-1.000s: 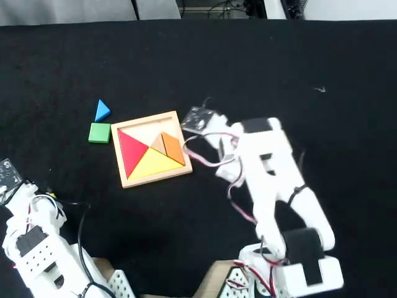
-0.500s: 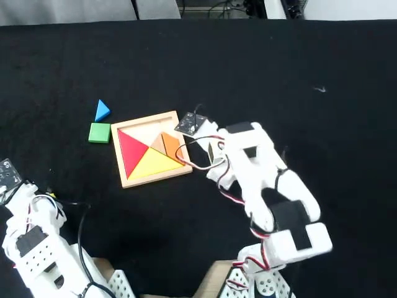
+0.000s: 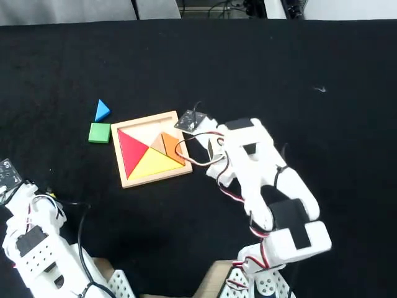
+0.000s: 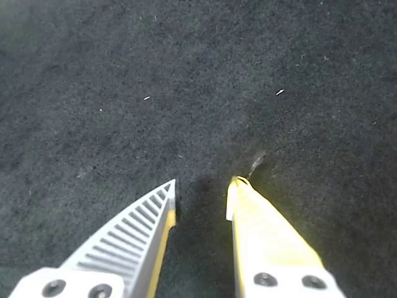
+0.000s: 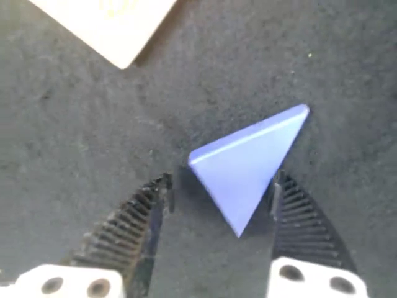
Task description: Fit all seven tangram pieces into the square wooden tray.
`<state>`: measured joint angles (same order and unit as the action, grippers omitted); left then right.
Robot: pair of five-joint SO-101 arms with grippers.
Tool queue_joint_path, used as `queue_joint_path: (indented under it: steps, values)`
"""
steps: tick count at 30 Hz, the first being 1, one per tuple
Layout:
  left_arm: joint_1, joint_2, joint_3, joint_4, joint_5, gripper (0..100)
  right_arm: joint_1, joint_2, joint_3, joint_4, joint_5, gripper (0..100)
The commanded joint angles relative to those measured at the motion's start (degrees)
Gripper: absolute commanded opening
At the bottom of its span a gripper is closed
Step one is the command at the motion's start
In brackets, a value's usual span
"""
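The square wooden tray [image 3: 181, 168] lies left of centre and holds a red triangle [image 3: 130, 151], a yellow triangle [image 3: 155, 164], an orange piece [image 3: 174, 148] and a small brown triangle [image 3: 159, 143]. A blue triangle [image 3: 102, 110] and a green square [image 3: 99, 132] rest on the cloth just left of the tray. By the tray's right corner [image 5: 118, 25], my right gripper [image 5: 221, 181] stands open, its fingers on either side of a violet-blue triangle [image 5: 248, 158] lying flat on the cloth. My left gripper [image 4: 203, 183] is open over bare cloth at the front left.
Black cloth covers the table. The right arm [image 3: 254, 161] rises from its base at the front centre, with loose wires at its wrist. The left arm [image 3: 31, 233] sits at the front left corner. A wooden block edge shows at the front.
The right arm has folded in and its wrist has shifted a little left and down toward the tray's right corner. The left arm and the pieces have not moved.
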<state>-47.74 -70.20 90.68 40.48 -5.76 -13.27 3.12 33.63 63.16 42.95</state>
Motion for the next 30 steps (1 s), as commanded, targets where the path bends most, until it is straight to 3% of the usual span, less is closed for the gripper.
queue_joint_path:
  steps: [1, 8, 19, 30]
  values:
    - [0.75, -0.7, -0.31, -1.23, -0.26, 15, -2.11, -7.96, -3.12, 5.01, -3.87, 24.7]
    - [0.75, -0.7, -0.31, -1.23, -0.26, 15, -5.27, -9.27, -0.31, 3.87, -12.4, 24.7]
    - [0.75, -0.7, -0.31, -1.23, -0.26, 15, -3.34, 6.29, -2.42, -3.52, -12.57, 24.4]
    - [0.75, -0.7, -0.22, -1.23, -0.26, 15, -3.34, 6.9, -3.56, -2.64, -11.87, 24.3]
